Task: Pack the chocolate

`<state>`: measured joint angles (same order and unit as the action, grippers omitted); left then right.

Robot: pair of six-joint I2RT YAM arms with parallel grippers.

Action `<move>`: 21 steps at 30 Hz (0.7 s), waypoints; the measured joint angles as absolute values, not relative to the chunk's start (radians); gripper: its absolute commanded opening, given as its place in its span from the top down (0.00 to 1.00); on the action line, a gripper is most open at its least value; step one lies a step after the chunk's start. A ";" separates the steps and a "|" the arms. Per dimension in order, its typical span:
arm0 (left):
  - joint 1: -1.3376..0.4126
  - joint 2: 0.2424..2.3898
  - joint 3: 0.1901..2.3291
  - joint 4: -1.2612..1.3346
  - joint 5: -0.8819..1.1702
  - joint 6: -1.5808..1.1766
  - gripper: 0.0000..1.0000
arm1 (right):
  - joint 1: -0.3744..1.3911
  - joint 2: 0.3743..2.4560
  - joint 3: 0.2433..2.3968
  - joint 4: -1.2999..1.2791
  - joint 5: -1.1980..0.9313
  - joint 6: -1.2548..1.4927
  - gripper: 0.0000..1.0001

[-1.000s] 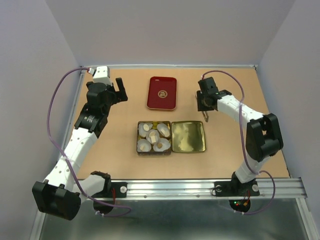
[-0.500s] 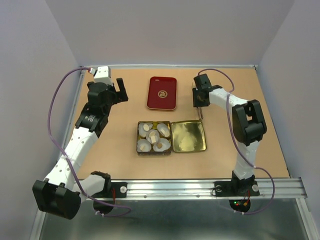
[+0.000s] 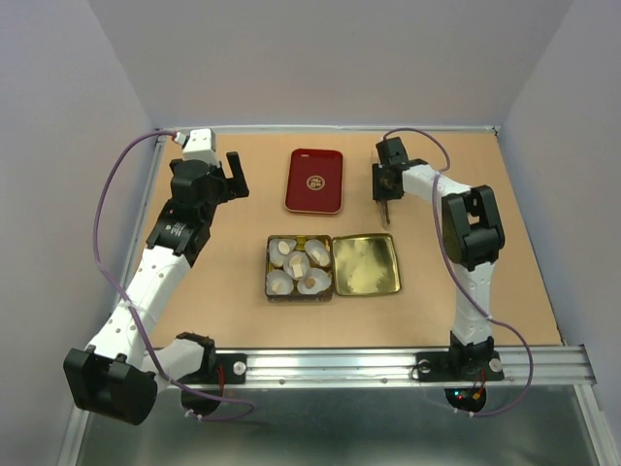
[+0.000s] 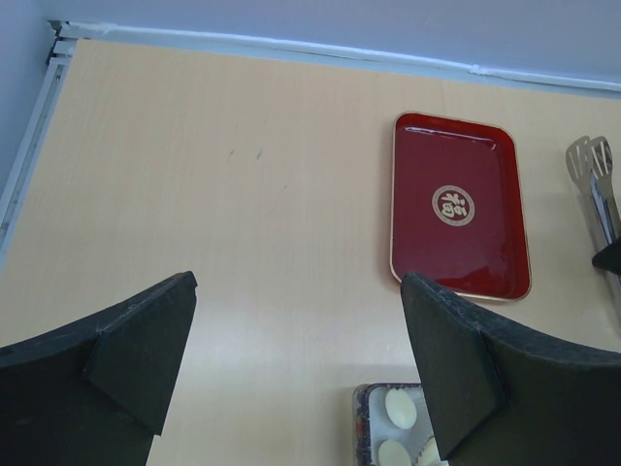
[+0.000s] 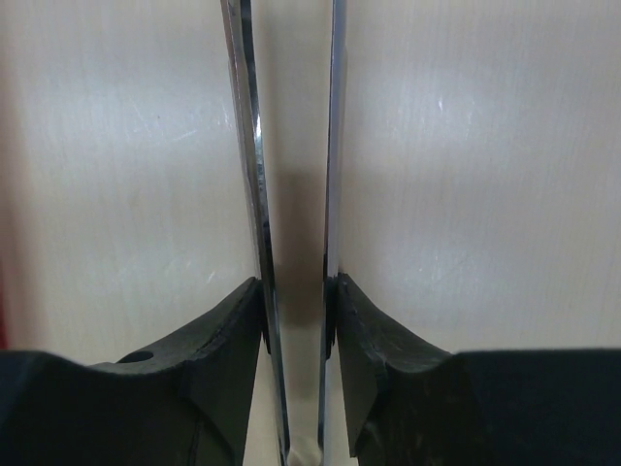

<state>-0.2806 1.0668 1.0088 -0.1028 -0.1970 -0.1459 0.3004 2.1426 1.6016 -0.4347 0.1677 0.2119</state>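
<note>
Tiny cream-white and light brown chocolate pieces (image 3: pixel 294 269) lie in white paper cups inside an open tin (image 3: pixel 267 274) at the table's middle. Two cream pieces (image 4: pixel 400 409) show at the bottom of the left wrist view. My right gripper (image 3: pixel 386 186) is behind the tin, right of the red tray, shut on long metal tweezers (image 3: pixel 385 216) that lie about flat on the table. In the right wrist view my right gripper (image 5: pixel 296 291) presses the tweezers' two arms (image 5: pixel 254 194) close together. My left gripper (image 3: pixel 233 175) is open and empty at the back left; its pads (image 4: pixel 146 340) hang over bare table.
A red tray (image 3: pixel 314 180) with a gold emblem lies behind the tin and also shows in the left wrist view (image 4: pixel 456 243). The tin's gold lid (image 3: pixel 365 264) lies open to the tin's right. The tweezers' tips (image 4: pixel 590 165) show right of the tray. Walls close the table's back and sides.
My right arm has swung back and to the left with the tweezers, its elbow folding upright. The left arm, tin and tray have not moved.
</note>
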 measured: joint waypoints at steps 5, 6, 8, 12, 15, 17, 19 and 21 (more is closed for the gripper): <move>-0.281 1.067 1.009 -0.103 -0.201 -0.146 0.01 | 0.300 2.156 1.621 -0.434 0.168 0.213 0.43; -0.281 1.067 1.009 -0.103 -0.202 -0.146 0.01 | 0.299 2.156 1.621 -0.434 0.167 0.212 0.39; -0.281 1.067 1.009 -0.103 -0.204 -0.146 0.01 | 0.299 2.156 1.621 -0.434 0.164 0.211 0.31; -0.281 1.067 1.009 -0.103 -0.204 -0.146 0.01 | 0.296 2.154 1.621 -0.434 0.154 0.209 0.24; -0.281 1.067 1.009 -0.103 -0.204 -0.146 0.01 | 0.295 2.134 1.618 -0.436 0.141 0.208 0.20; -0.281 1.067 1.009 -0.103 -0.204 -0.146 0.01 | 0.295 2.097 1.599 -0.434 0.134 0.207 0.18; -0.281 1.067 1.009 -0.103 -0.205 -0.146 0.01 | 0.295 2.035 1.568 -0.438 0.128 0.206 0.16; -0.281 1.067 1.009 -0.103 -0.205 -0.146 0.01 | 0.295 1.960 1.532 -0.437 0.122 0.205 0.10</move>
